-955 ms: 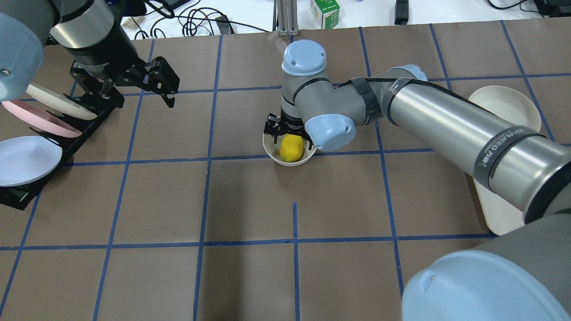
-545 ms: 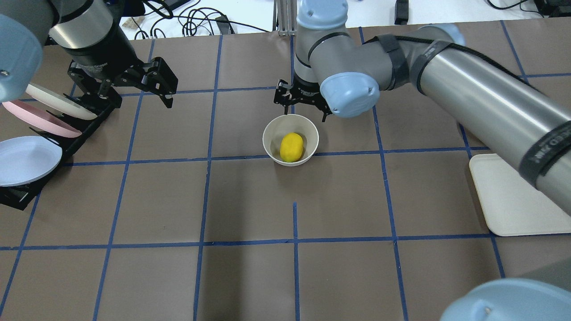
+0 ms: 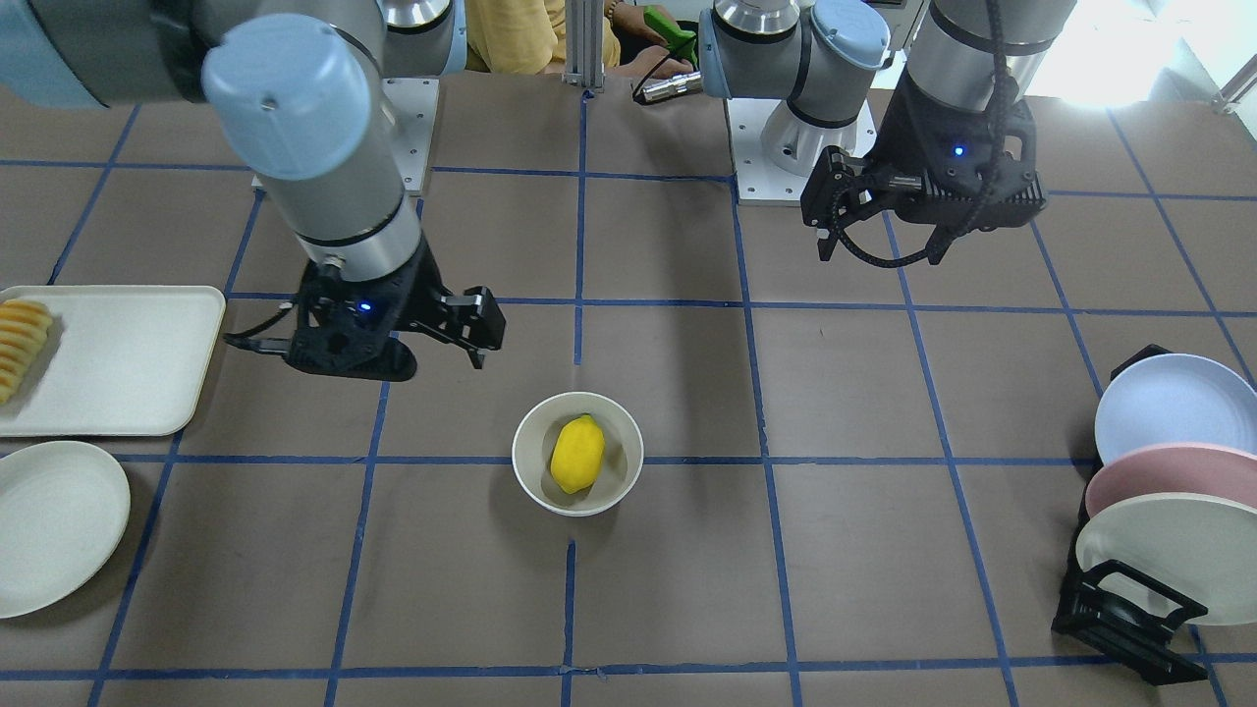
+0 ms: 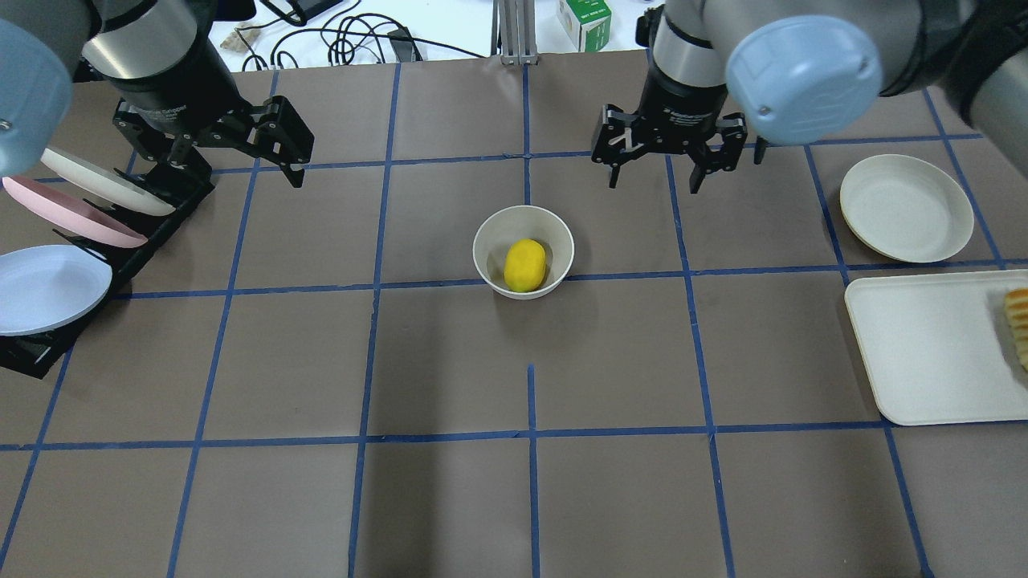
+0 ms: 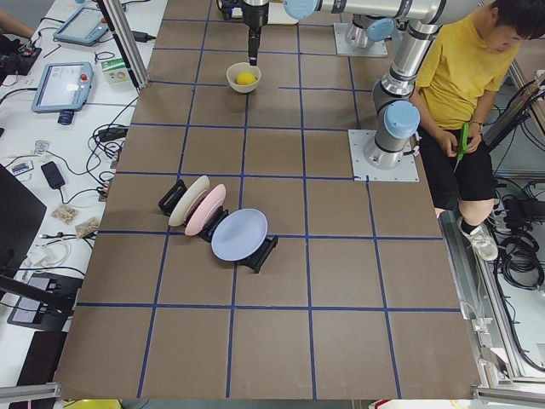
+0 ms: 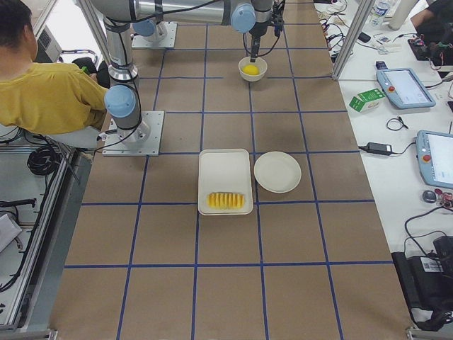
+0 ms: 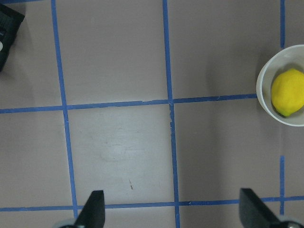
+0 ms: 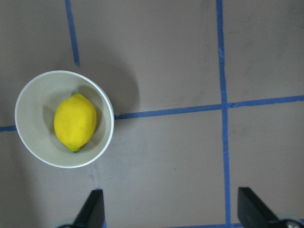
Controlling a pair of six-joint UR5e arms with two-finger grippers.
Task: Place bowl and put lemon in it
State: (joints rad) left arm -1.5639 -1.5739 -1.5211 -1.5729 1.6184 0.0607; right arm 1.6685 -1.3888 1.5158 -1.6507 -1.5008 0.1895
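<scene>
The off-white bowl (image 4: 484, 241) stands upright near the table's middle, with the yellow lemon (image 4: 524, 265) lying inside it. Both show in the front view, bowl (image 3: 530, 432) and lemon (image 3: 577, 454), and in the right wrist view, bowl (image 8: 33, 95) and lemon (image 8: 75, 122). My right gripper (image 4: 654, 181) is open and empty, raised beyond and to the right of the bowl. My left gripper (image 4: 229, 164) is open and empty, hanging at the far left near the plate rack. The left wrist view has the bowl (image 7: 262, 95) at its right edge.
A black rack (image 4: 56, 233) holding white, pink and blue plates stands at the left edge. A flat off-white plate (image 4: 906, 207) and a white tray (image 4: 923, 353) with ridged pale-orange slices (image 4: 1018, 321) lie on the right. A person sits beside the robot's base.
My right gripper has lifted off the lemon in the bowl and moved up and back, a little to the right. The lemon stays in the bowl. The left gripper has barely moved.
</scene>
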